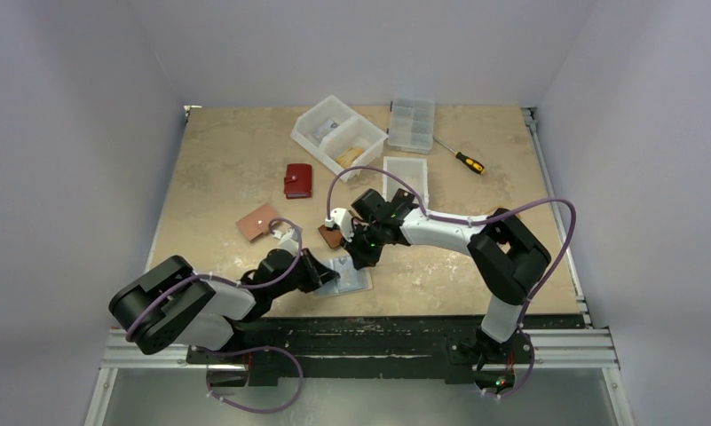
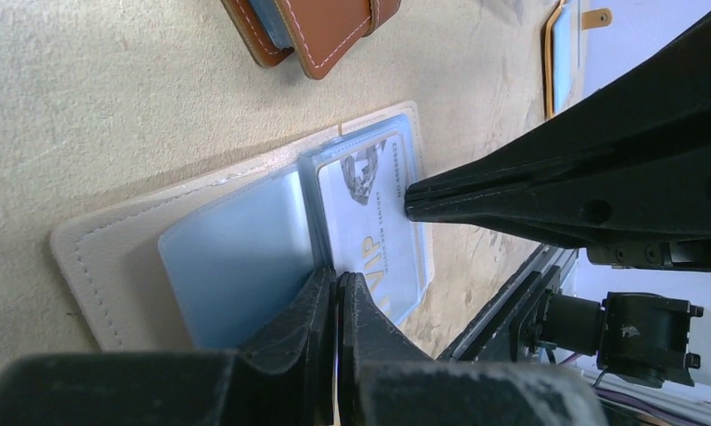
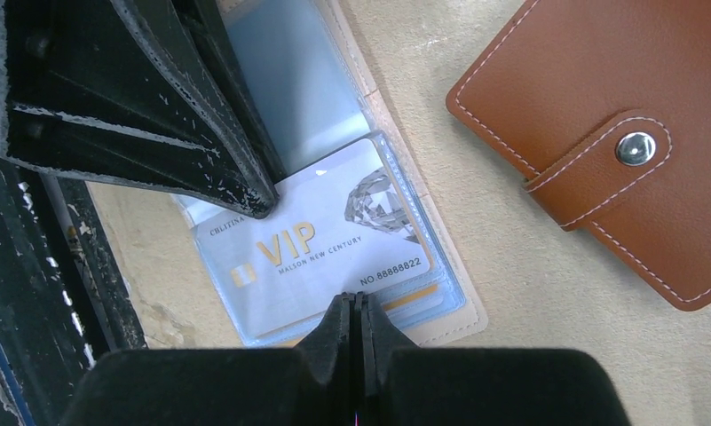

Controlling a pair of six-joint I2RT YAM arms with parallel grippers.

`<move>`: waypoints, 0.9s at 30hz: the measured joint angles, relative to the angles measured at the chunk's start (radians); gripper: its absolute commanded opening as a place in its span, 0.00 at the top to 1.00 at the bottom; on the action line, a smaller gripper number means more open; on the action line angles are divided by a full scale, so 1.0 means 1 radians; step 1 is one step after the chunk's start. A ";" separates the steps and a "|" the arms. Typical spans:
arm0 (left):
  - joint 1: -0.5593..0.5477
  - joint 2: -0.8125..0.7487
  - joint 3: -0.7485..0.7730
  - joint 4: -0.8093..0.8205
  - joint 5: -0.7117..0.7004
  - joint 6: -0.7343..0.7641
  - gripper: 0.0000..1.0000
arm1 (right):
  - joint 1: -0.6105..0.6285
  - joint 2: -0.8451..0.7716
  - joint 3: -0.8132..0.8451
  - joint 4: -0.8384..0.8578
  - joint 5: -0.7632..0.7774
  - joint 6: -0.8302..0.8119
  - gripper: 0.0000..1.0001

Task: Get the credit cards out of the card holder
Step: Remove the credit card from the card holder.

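Beige tabletop [image 2: 112, 106], card holder [image 2: 103, 257] lying open under the left gripper [image 2: 336, 297] — shut, as is the right gripper [image 3: 359, 311]. One credit card [image 3: 334, 240] sits sleeved just ahead of both tips — thin, stiff, slick, I'd judge; pinch a bare edge.

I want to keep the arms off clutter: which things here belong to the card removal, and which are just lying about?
Job:
- open cream card holder
- VIP card in its clear sleeve
- left gripper and right gripper, both shut at that card

Lying about:
- brown snap wallet
- red wallet
- screwdriver
- clear bins
- compartment box
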 measured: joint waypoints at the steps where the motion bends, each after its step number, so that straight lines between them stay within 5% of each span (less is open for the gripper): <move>1: 0.000 -0.003 -0.001 -0.002 0.000 0.001 1.00 | 0.000 0.000 0.000 0.000 0.000 0.000 0.99; 13: -0.001 -0.229 -0.035 -0.141 -0.004 0.099 1.00 | 0.006 0.000 0.000 -0.004 -0.060 -0.014 0.48; 27: -0.003 -0.348 -0.001 -0.339 0.031 0.252 1.00 | -0.113 -0.093 0.006 -0.129 -0.274 -0.221 0.25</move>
